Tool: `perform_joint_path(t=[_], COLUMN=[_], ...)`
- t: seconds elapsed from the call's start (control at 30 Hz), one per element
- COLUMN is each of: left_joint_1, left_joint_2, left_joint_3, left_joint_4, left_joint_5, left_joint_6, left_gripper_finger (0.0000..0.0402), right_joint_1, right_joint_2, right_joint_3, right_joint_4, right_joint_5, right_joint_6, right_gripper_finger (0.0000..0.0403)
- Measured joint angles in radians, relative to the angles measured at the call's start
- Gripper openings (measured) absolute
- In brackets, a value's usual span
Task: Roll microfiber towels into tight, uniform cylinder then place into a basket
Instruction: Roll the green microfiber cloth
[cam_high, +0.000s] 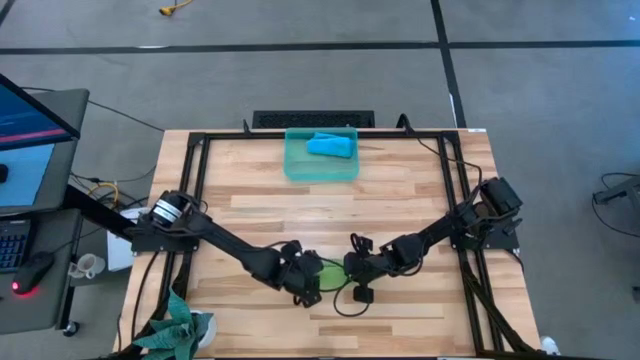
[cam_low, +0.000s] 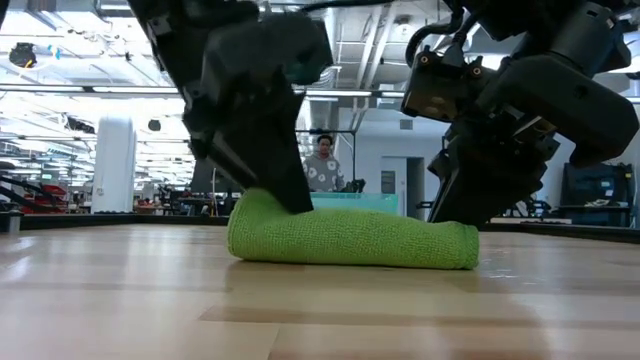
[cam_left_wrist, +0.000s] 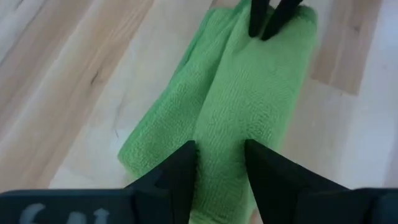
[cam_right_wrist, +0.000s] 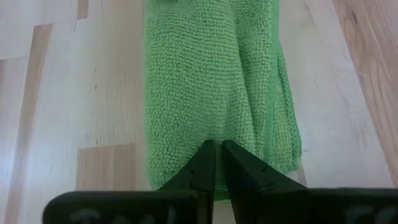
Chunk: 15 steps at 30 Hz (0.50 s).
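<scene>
The lime green towel (cam_high: 333, 271) lies rolled up on the wooden table near its front edge, long side on the table, as the low view (cam_low: 350, 238) shows. My left gripper (cam_high: 306, 284) is part open around its left end, and my right gripper (cam_high: 353, 268) is shut on its right end. The sky blue towel (cam_high: 330, 146) lies rolled inside the teal basket (cam_high: 296, 168) at the table's far edge. My left gripper has the roll's raised upper ridge (cam_left_wrist: 222, 146) between its two fingers, near the roll's left end. The fingers slant down from above and from the left, along the roll. The roll rests on the table. My right gripper has its fingers (cam_right_wrist: 202, 158) nearly closed on a thin pinch of cloth at the roll's right end (cam_right_wrist: 217, 137). They slant down from above and from the right, along the roll. One layer or several, I cannot tell. The roll rests on the table.
A dark teal-green potted plant stands at the table's near left corner. Black frame rails (cam_high: 196, 190) run along the table's sides. A desk with a monitor (cam_high: 30, 120) stands left of the table. A person (cam_low: 322, 162) stands in the room beyond.
</scene>
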<state>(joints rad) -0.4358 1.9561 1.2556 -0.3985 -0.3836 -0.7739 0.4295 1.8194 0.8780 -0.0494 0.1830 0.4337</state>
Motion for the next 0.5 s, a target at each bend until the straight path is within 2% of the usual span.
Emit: perform_joint_path(t=[0.3, 0.5], left_joint_1=[0.003, -0.01], left_joint_2=[0.085, 0.088], left_joint_3=[0.005, 0.006], left_joint_4=[-0.002, -0.033], left_joint_5=[0.015, 0.012], left_joint_6=[-0.063, -0.162], left_gripper_finger=[0.013, 0.013], right_joint_1=[0.002, 0.001], right_joint_2=[0.0, 0.001], right_joint_3=[0.0, 0.0], right_joint_4=[0.002, 0.003], right_joint_5=[-0.002, -0.002], right_joint_6=[0.004, 0.004], right_gripper_finger=[0.0058, 0.0058])
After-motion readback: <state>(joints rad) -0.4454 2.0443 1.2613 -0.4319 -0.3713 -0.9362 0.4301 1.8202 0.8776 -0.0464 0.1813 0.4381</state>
